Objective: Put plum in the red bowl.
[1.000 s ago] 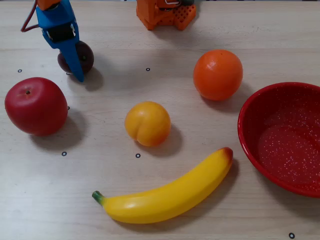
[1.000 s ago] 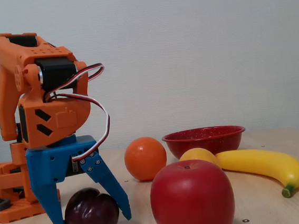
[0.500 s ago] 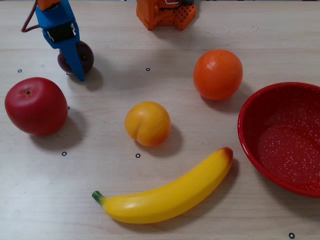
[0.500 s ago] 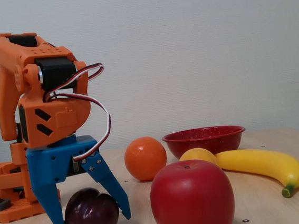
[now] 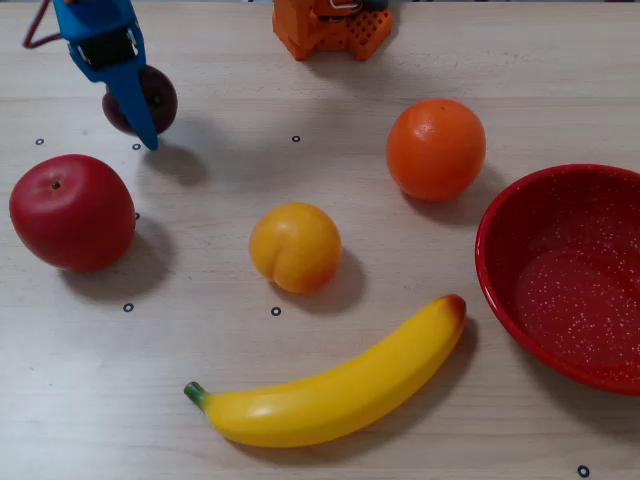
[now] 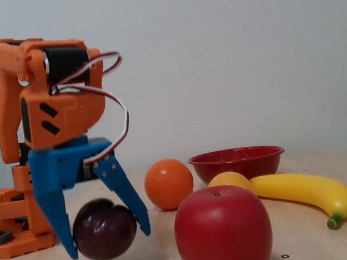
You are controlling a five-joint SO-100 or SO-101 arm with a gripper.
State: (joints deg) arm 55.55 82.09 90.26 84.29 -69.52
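Plum [image 6: 104,229]: dark purple-maroon, glossy, clamped between the two blue fingers [image 6: 129,202] and hanging clear of the table [image 6: 307,240], a shadow on the wood beneath it in the fixed view. In the overhead view, plum [image 5: 158,98] at the top left, partly covered by a blue finger [image 5: 134,95] crossing its middle. Gripper [image 6: 107,241] closed around the plum, one finger on each side, tips reaching just past the fruit's lower half; opening no wider than the plum itself. Above the fingers, orange arm [image 6: 47,99] with white and red wires looping down the side.

Just below the plum in the overhead view, large red apple [image 5: 72,212] on the table, apart from the fruit and the gripper [image 5: 140,125]. Nearer the middle, yellow-orange peach [image 5: 295,247]; to its upper right, orange [image 5: 436,150]; along the bottom, yellow banana [image 5: 330,385] with a green stem end and a reddish tip. At the right edge, red bowl [image 5: 566,275], white-speckled inside, holding nothing, well apart from the plum, with the orange, peach and banana between. At the top centre, orange base of the arm [image 5: 332,27]. Small black dots scattered on the pale wood.
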